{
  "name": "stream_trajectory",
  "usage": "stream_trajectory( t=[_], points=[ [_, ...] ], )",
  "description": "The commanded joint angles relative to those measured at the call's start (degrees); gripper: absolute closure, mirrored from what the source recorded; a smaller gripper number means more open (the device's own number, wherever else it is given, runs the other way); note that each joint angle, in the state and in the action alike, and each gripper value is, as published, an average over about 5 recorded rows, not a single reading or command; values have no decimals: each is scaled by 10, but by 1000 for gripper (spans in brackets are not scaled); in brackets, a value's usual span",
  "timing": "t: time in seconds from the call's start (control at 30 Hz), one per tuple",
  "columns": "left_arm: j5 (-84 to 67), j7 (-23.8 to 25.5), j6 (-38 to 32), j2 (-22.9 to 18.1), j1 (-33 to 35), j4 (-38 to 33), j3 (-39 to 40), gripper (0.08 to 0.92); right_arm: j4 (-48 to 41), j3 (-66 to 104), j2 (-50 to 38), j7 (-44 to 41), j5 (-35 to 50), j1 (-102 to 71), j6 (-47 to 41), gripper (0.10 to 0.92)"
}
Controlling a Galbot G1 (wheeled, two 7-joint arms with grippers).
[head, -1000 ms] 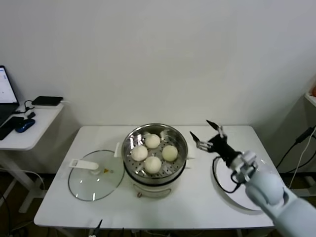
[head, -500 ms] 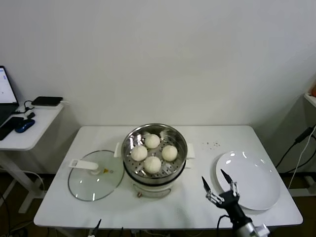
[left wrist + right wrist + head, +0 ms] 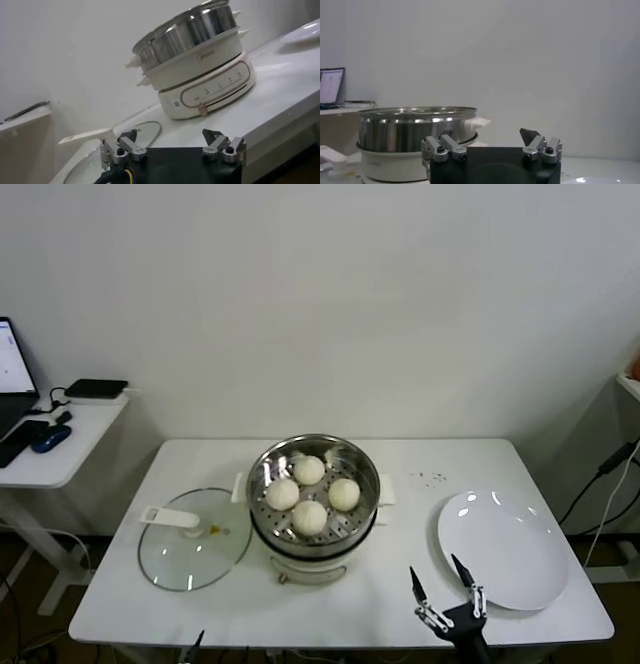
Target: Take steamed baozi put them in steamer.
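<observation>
- The right gripper sits at the table's near edge, its fingers spread wide with nothing between them; the left gripper is low at the near left edge, its fingers likewise spread and empty.
- Just beyond the right fingers and off to their outer side lies the white plate, bare.
- Beyond the left fingers rests the glass lid, flat on the table.
- Farther out, between the two grippers' lines, stands the steamer; all four steamed baozi sit in its perforated basket, close together.
- The buns look soft, light and easily dented, perhaps tacky; I would pinch gently across the dome's widest part, never squeeze the top.
- With the plate bare, loading seems not yet begun.
</observation>
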Motion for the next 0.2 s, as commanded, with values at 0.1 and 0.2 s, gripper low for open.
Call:
stream_trajectory(
  t=[0.1,0.2],
  points=[
    [0,0,0,-1,2,-3,0,177,-2,-14,14,15,-12,-20,38,203],
    [0,0,0,-1,2,-4,0,177,-2,-15,15,15,-12,-20,38,203]
  ],
)
